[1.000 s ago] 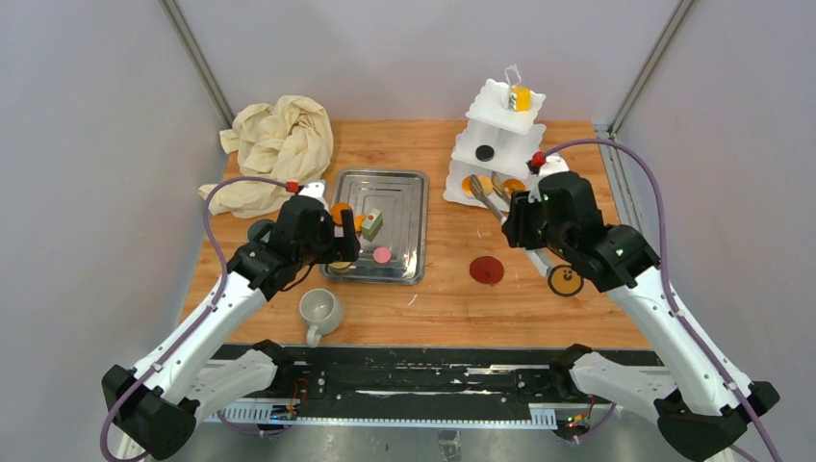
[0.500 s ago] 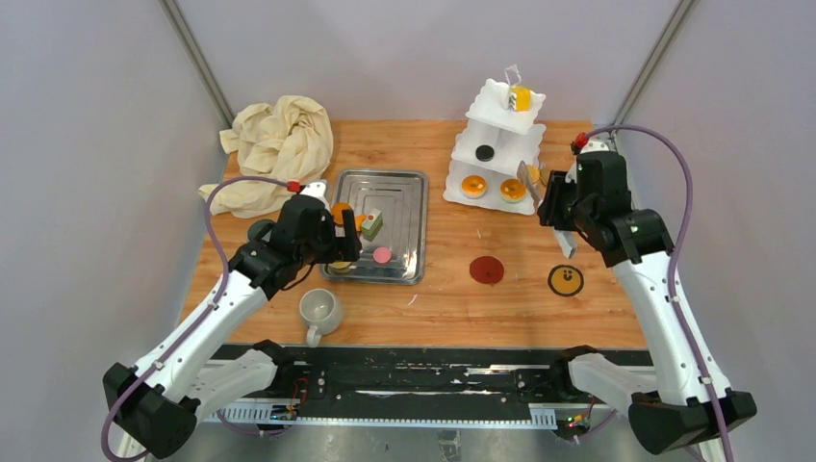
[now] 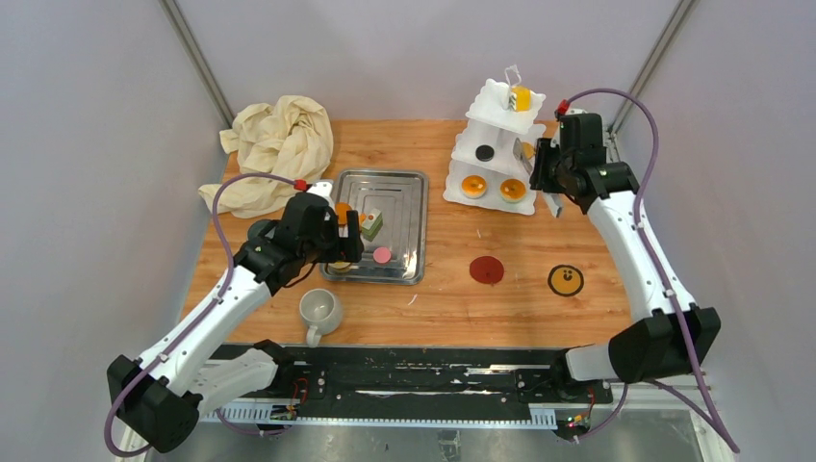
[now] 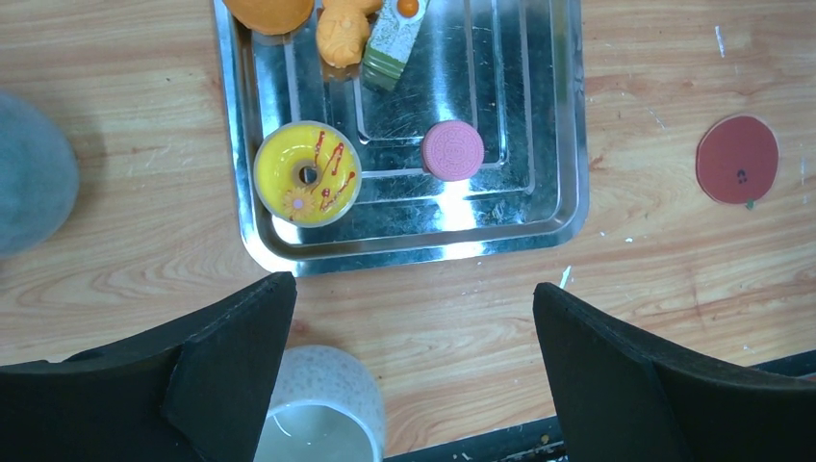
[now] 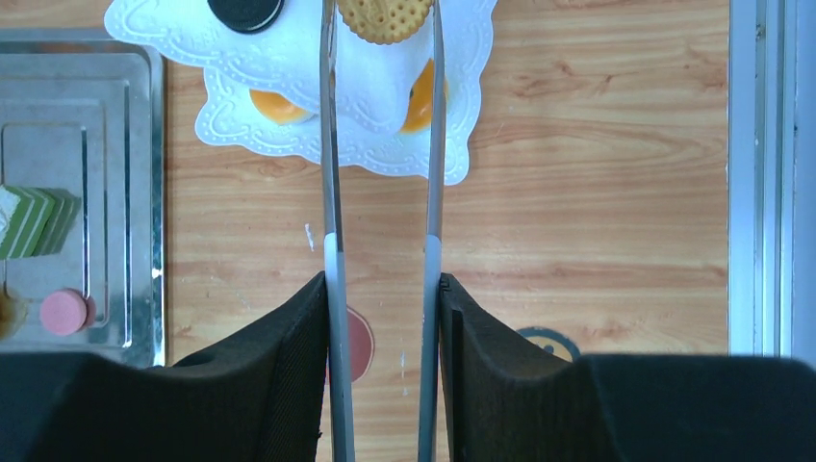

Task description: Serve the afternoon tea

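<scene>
**Q:** List the item count.

**A:** One white three-tier square stand (image 5: 231, 130). It carries one yellow cake slice (image 3: 521, 98) on the top tier, one black sandwich biscuit (image 5: 245, 10) on the middle tier and two orange tarts (image 5: 274, 106) (image 5: 420, 96) on the bottom tier. One rectangular shiny steel tray (image 4: 385, 252) holds one yellow ring cake (image 4: 308, 173), one pink round biscuit (image 4: 452, 151), one green-layered cake slice (image 4: 393, 38) and two orange pieces (image 4: 269, 10) (image 4: 344, 37). There are two mugs: one grey mug (image 4: 29, 173) and one speckled off-white mug (image 4: 322, 409). Also present are one dark red disc (image 4: 736, 159), one yellow-and-black smiley disc (image 3: 566, 280) and one crumpled cream cloth (image 3: 279, 144).

**Q:** What is the state of each pincer?

**A:** The right gripper (image 5: 383, 284) is pressed onto a pair of steel tongs (image 5: 330, 173), with the blades squeezed partway together. The tong tips pinch one round tan biscuit (image 5: 385, 19) by its edges. The left gripper (image 4: 412, 284) is spread fully and touches nothing.

**Q:** Where do the items lie, and how do they look?

**A:** The round tan biscuit is ahead of the right gripper, above the stand's middle tier. The black sandwich biscuit is just left of the tong tips. Whether the tan biscuit touches the tier cannot be told. It is dotted, with a scalloped rim. The stand's edges are lace-patterned. The left gripper hangs just off the tray's near rim, with the ring cake and the pink round biscuit just ahead of it. The off-white mug is beside its left finger.
</scene>
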### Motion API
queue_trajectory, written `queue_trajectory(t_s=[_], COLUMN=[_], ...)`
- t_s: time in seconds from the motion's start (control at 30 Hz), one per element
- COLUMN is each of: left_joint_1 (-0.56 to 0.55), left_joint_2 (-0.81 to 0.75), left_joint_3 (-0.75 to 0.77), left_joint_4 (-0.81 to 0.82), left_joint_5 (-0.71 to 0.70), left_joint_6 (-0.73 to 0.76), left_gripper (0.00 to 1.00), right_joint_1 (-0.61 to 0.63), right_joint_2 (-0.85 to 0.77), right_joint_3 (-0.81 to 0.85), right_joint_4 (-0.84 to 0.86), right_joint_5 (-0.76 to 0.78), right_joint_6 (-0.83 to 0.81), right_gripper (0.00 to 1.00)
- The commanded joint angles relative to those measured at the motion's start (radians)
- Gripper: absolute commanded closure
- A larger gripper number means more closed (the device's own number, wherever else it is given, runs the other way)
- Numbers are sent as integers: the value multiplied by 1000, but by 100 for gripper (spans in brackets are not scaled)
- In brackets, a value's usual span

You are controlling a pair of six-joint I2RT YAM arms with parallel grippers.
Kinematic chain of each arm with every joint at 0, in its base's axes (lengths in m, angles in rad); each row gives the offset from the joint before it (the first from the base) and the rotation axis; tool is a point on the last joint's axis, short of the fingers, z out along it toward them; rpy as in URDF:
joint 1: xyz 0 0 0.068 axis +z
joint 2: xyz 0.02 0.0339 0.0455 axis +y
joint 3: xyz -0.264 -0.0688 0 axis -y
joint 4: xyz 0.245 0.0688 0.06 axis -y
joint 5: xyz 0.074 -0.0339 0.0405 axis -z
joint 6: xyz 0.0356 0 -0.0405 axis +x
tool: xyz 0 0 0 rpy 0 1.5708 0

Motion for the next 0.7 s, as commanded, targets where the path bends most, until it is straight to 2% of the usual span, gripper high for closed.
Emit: queue_trajectory(t_s=[0.0,0.17,0.23,0.43,0.67], left_joint_1=[4,4,4,3,4], left_joint_2=[12,14,9,3,-11], left_joint_3=[34,32,27,29,21], left_joint_4=[25,23,25,15,17], left_joint_5=[6,4,5,1,3], left_joint_6=[27,24,20,25,18], left_gripper=[2,2,2,2,2], right_joint_1=[-22,-24,-25,-33,-38], right_joint_2=[67,132,146,212,189], right_joint_3=[64,62,52,91,82], right_joint_4=[104,181,226,247,235], right_joint_5=[18,62,70,78,69], right_joint_6=[-42,-48,-62,-102,-109], right_gripper=[94,93,89,64,48])
